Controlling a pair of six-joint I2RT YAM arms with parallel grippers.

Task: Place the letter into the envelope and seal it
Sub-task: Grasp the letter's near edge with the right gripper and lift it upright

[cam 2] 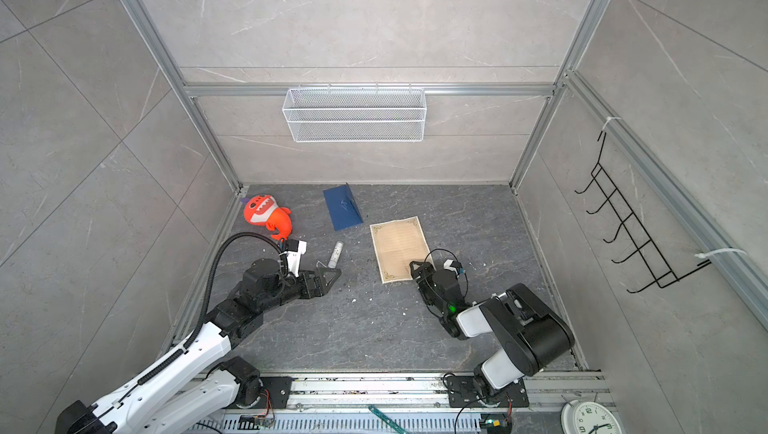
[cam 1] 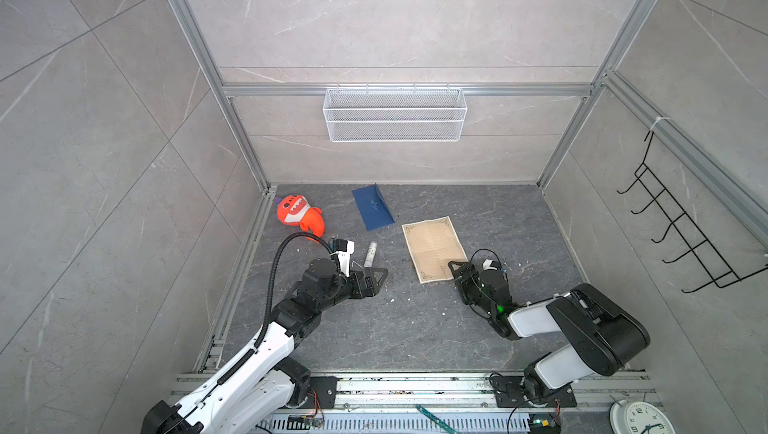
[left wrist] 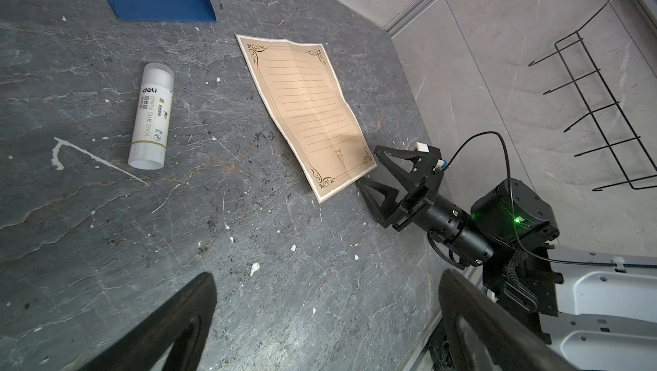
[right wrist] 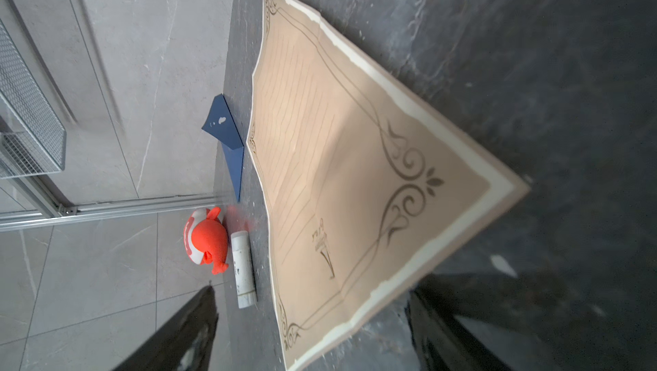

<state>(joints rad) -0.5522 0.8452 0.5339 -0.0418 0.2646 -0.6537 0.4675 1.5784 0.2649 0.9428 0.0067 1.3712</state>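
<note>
Tan paper is thin, light and floppy, so the letter [cam 1: 434,248] will bend and slide if it is pushed. It lies open on the dark stone surface [cam 1: 415,328], and its fold lines lift it a little. The best place to grab looks like the near corner, where the edge rides up. The flat middle gives nothing to pinch. The right pincer [cam 1: 454,272] is at that corner, jaws wide with the paper's edge between them, not squeezing yet. The left pincer [cam 1: 379,280] is wide too and holds nothing. The blue envelope [cam 1: 372,206] lies farther back, apart from the letter, with its flap sticking up. It is narrower than the sheet, so I think the letter needs folding first. A white glue stick [cam 1: 370,254] lies near the left pincer, and an orange soft toy [cam 1: 298,216] sits by the envelope. Neither blocks the corner.
</note>
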